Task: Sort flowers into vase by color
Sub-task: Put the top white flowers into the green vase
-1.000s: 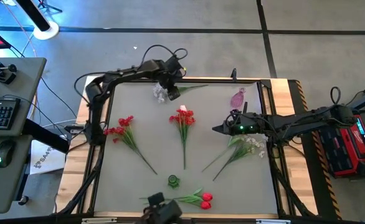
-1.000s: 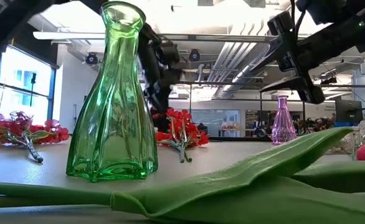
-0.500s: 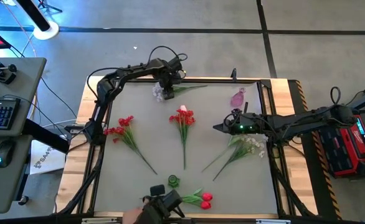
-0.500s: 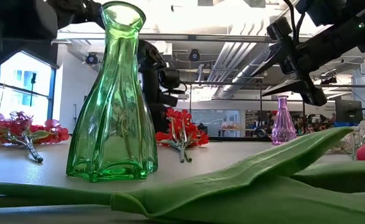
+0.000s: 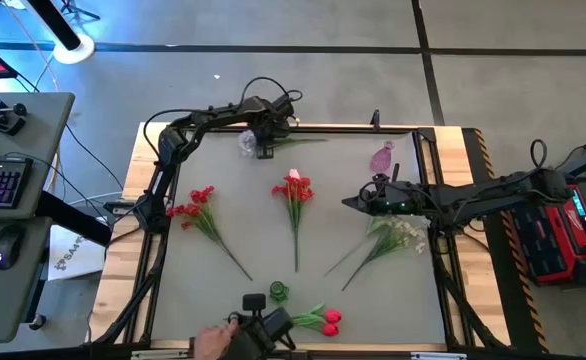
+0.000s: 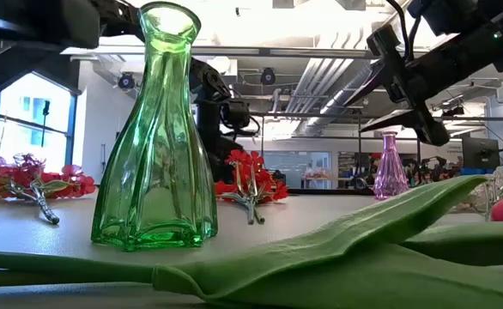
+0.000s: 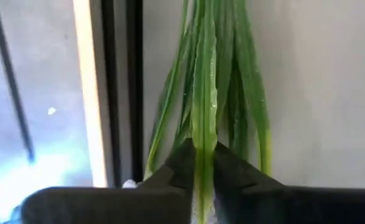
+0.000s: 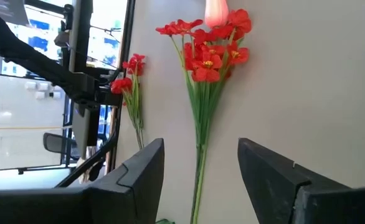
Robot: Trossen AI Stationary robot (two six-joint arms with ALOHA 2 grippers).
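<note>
the left gripper (image 7: 198,163) is now squeezing shut on the thin green stem (image 7: 204,118) of the white flower spray (image 5: 247,142). lifting looks next. the right gripper (image 8: 201,171) is waiting, spread apart.

Glossy green glass vase (image 6: 155,137), matt tabletop (image 5: 243,215)

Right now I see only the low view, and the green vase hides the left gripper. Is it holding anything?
Observer: Yes. In the left wrist view the left gripper is shut on the green stem of the white flower spray.
Operator: Where on the table?
Observer: From above, at the edge farthest from your camera, well left of the pink vase.
Operator: What does the right gripper face?
Observer: The right gripper is open and its wrist view looks along the red blossom cluster lying mid-table.
</note>
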